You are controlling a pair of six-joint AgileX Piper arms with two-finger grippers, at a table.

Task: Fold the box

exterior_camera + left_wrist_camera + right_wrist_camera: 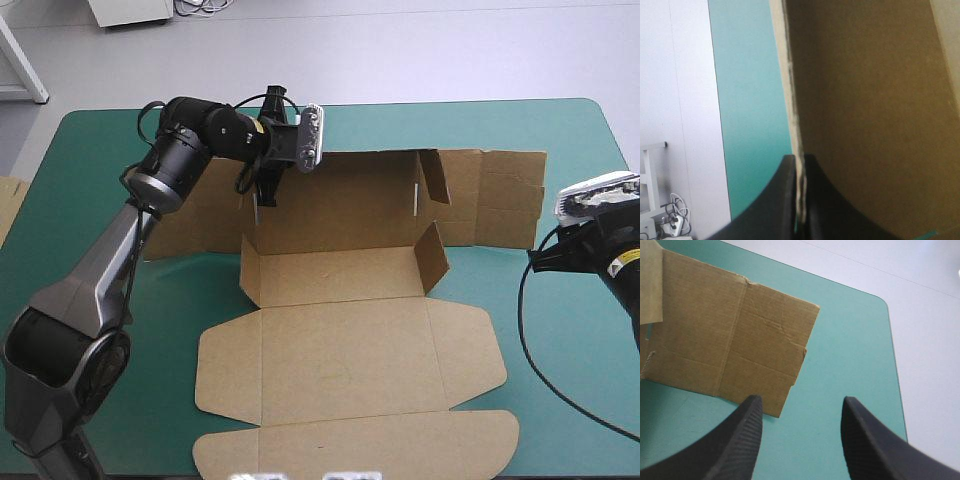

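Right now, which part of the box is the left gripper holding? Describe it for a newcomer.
On the teal-green table lies the brown box. Along its floor's far side stands one long raised wall, left end pinched by the left gripper; unlike the short side flaps, it spans the whole width.

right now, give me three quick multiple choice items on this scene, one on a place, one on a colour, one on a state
1. Where does the left gripper grip the box?
A) the left end of its raised far wall
B) the flat lid nearest the camera
C) the right-hand flap

2. What colour is the table cover?
A) red
B) teal-green
C) white

3. What state is the right gripper in?
A) shut on the box
B) open, holding nothing
C) shut on nothing

Answers:
1 A, the left wrist view shows it pinching a board edge.
2 B, the cover is teal-green all around the box.
3 B, its fingers stand apart with only cover between them.
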